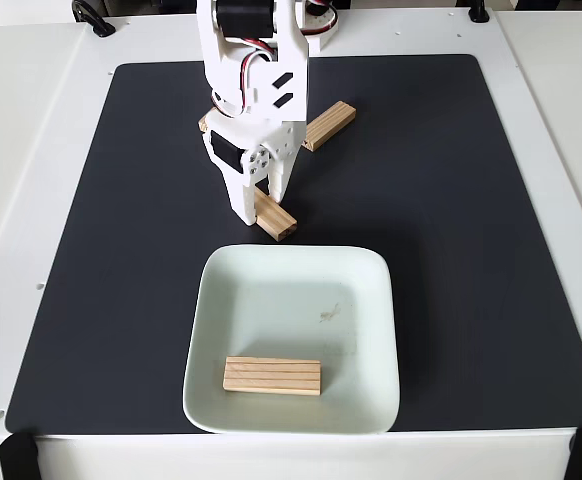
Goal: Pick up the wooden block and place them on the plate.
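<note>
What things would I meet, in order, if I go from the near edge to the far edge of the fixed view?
Wooden block on the plate → plate, far rim → wooden block at the gripper → gripper → wooden block beyond the arm.

We see plate (293,340) lower centre on mat (451,200), one block (272,376) inside; another block (275,218) just above its rim, third (329,125) upper centre.
</note>
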You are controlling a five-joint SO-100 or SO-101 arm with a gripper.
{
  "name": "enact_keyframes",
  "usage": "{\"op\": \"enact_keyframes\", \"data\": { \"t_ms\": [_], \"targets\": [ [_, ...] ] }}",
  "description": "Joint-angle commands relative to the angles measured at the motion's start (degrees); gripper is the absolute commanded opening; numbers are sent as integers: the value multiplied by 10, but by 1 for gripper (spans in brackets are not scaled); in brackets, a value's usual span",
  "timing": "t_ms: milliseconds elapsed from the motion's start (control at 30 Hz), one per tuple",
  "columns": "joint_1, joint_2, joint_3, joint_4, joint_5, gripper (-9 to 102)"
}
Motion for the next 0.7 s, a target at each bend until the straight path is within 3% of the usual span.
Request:
{"op": "enact_keyframes", "data": {
  "t_ms": [0,200,500,667],
  "targets": [
    [-5,4,21,0,4,1],
    [-18,58,37,0,3,1],
    [-76,338,168,-4,-21,1],
    [-69,448,243,-91,-123,1]
  ]
}}
